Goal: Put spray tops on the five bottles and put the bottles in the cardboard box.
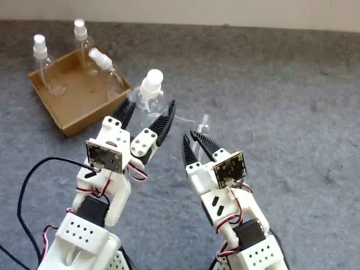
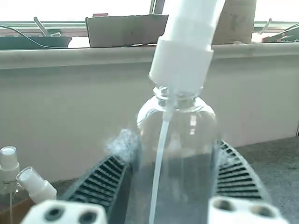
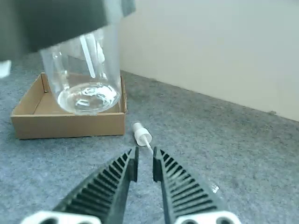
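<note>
Our left pincer (image 1: pixel 149 107) clamps the capped bottle (image 1: pixel 151 94) round its belly, raised beside the cardboard box (image 1: pixel 90 116); we judge it light, slick. Our right pincer (image 3: pixel 145 161), nearly closed, empty, hangs over a loose spray top (image 3: pixel 140 135).

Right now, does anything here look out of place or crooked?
Two things. In the cardboard box, one bottle leans over instead of standing upright. And a spray top lies loose on the carpet, ahead of the right fingers, on no bottle.
</note>
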You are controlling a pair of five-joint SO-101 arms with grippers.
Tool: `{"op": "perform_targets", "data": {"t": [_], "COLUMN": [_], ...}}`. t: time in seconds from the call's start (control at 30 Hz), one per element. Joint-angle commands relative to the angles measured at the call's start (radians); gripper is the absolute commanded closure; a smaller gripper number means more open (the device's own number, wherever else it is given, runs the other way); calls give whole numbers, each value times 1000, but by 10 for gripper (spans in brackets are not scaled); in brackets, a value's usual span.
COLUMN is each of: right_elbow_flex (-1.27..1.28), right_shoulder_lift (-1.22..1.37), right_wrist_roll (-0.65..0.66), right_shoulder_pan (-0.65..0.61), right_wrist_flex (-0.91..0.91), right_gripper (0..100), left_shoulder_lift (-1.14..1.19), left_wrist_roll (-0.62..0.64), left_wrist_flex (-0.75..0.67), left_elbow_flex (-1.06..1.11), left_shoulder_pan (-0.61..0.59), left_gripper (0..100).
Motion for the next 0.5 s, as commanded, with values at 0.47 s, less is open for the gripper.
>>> {"op": "perform_targets", "data": {"t": [0.47], "right_elbow_flex": [162], "right_shoulder_lift": [-5], "right_wrist_roll": [5], "right_shoulder_pan": [-4], "right_wrist_flex": [35], "right_gripper": [957], "left_shoulder_lift": [476], "left_wrist_roll": [14], "left_wrist_flex": [-127], "left_elbow_flex": [-298], "left_shoulder_pan": [18], "left_gripper": [899]}}
